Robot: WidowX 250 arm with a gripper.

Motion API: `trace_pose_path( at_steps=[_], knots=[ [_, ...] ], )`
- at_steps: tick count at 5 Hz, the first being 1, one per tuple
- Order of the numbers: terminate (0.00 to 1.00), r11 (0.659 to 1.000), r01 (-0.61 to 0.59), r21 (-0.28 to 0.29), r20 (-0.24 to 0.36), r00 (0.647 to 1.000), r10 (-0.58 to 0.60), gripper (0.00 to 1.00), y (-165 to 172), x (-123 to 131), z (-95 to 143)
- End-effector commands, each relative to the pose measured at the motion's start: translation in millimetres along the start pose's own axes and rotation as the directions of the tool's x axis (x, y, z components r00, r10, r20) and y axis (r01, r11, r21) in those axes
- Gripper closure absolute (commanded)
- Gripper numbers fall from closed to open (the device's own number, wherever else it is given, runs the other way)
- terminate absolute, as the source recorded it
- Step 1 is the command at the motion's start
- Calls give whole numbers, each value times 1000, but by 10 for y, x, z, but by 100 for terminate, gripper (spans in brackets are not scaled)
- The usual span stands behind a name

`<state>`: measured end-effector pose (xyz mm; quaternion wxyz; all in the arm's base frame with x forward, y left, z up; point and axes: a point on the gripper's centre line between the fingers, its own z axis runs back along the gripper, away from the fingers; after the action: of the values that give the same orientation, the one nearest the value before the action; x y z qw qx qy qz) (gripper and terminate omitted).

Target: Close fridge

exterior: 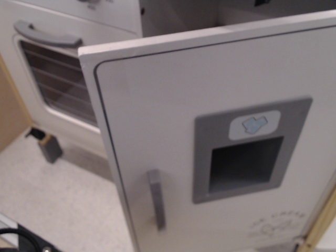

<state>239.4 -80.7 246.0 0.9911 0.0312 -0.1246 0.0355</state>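
Observation:
The white fridge door (157, 105) fills most of the view. It stands ajar, its left edge out in front of the cabinet, with the dim fridge interior (178, 16) showing above its top edge. It carries a grey vertical bar handle (156, 199), a grey recessed dispenser panel (247, 152) and faint lettering (275, 226) near the bottom. Of my gripper only a dark sliver (261, 2) shows at the top edge, above the door and apart from it. Its jaws are out of frame.
The white oven (113, 23) stands to the left, with a horizontal grey handle (47, 34) and a window (60, 84). A small grey block (50, 148) sits on the speckled floor (63, 199). A brown panel (10, 105) is at far left, a black cable (16, 239) at bottom left.

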Motion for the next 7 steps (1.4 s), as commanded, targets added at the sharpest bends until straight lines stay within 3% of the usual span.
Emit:
trace_pose_path(
  at_steps=[1,2,4,5,7],
  knots=[
    [0,997,67,-25,2,998,-67,0,-107,-405,86],
    [0,992,111,-52,-8,994,-112,0,-204,-613,-78],
    [0,994,82,-76,-30,996,-85,0,-267,-826,-638],
    [0,996,44,-80,-27,999,-46,0,-262,-743,-837],
    [0,996,-36,-81,78,996,42,0,-144,-449,-898]
  ],
)
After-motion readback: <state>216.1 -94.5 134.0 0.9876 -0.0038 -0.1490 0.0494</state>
